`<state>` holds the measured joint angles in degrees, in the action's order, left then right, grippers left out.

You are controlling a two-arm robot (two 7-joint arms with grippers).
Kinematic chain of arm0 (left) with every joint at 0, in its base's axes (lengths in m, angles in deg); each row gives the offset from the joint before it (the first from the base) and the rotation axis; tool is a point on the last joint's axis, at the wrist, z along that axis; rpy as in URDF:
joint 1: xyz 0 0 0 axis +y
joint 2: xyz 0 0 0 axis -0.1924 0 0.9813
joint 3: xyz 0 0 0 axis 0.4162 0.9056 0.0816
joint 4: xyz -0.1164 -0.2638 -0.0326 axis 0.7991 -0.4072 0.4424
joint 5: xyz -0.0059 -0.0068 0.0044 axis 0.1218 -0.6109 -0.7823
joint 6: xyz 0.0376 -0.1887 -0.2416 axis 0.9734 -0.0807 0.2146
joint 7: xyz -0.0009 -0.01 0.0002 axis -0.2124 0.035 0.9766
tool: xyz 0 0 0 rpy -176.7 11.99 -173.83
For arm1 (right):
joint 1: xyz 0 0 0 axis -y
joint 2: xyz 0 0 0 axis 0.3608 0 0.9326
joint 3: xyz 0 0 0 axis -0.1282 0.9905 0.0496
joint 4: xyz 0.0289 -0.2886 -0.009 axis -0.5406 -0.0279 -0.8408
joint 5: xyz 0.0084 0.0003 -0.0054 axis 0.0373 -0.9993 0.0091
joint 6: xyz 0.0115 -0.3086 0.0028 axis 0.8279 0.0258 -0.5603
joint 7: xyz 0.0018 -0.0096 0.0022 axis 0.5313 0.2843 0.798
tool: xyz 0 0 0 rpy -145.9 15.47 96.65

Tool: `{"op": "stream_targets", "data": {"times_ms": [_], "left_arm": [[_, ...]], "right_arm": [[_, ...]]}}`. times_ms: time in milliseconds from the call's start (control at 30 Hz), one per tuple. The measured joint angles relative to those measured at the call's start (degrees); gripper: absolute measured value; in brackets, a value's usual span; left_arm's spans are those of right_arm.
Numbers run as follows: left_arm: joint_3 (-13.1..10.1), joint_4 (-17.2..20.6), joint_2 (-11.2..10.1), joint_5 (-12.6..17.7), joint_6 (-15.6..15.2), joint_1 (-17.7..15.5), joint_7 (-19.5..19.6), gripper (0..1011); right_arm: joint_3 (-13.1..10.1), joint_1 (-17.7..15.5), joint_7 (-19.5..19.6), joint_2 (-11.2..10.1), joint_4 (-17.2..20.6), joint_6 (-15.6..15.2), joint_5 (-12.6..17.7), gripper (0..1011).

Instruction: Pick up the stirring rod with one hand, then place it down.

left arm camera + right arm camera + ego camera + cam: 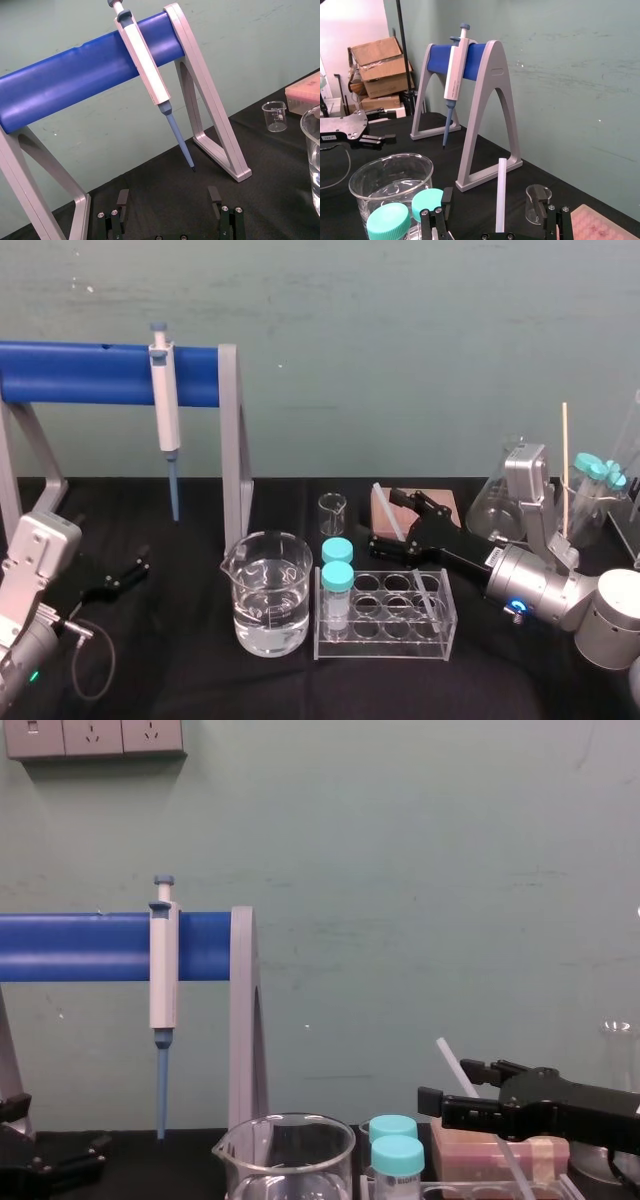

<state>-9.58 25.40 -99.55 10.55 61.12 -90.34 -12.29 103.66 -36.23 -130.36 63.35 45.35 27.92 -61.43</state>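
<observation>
Right claw: the right gripper (pixel 395 523) reaches in from the right over the pink block (pixel 447 502). Its fingers (pixel 445 199) stand wide apart and grip nothing.
Rod: the stirring rod (pixel 452 1065) runs up the gap between those fingers and seems to touch neither. It is tilted, with its far end raised toward the wall and its near end sloping down toward the tube rack (pixel 385 646).
Rod's support: it stands leaning in a hole of the tube rack.
Nearby: the small beaker (pixel 332 512) stands just beside the rod's raised end. The two capped tubes (pixel 337 575) and the large beaker (pixel 267 590) of water are near, on the robot's left of the claw.
Left claw: the left gripper (pixel 132 576) is parked low on the table by the pipette stand (pixel 236 430), fingers spread, well apart from the rod.
Step in hand: judged to be the pick-up, with the claw straddling the rod and not yet closed. The same pose would also fit a release.
Next move: if it is the pick-up, close squarely on the thin rod so it does not roll or slip, then lift straight up, clear of the small beaker and tubes.
</observation>
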Motion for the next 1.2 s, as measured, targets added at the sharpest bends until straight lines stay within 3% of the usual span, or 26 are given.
{"op": "stream_targets", "data": {"times_ms": [467,567,867,1200], "left_arm": [[0.0,0.0,0.0,0.0,0.0,0.0,0.0,1000],[0.0,0.0,0.0,0.0,0.0,0.0,0.0,1000],[0.0,0.0,0.0,0.0,0.0,0.0,0.0,1000],[0.0,0.0,0.0,0.0,0.0,0.0,0.0,1000]], "right_arm": [[0.1,0.1,0.0,0.0,-0.1,0.1,0.0,995],[0.1,0.1,0.0,0.0,-0.1,0.2,0.0,947],[0.1,0.2,0.0,0.0,-0.2,0.2,-0.1,707],[0.1,0.2,0.0,0.0,-0.2,0.2,-0.1,366]]}}
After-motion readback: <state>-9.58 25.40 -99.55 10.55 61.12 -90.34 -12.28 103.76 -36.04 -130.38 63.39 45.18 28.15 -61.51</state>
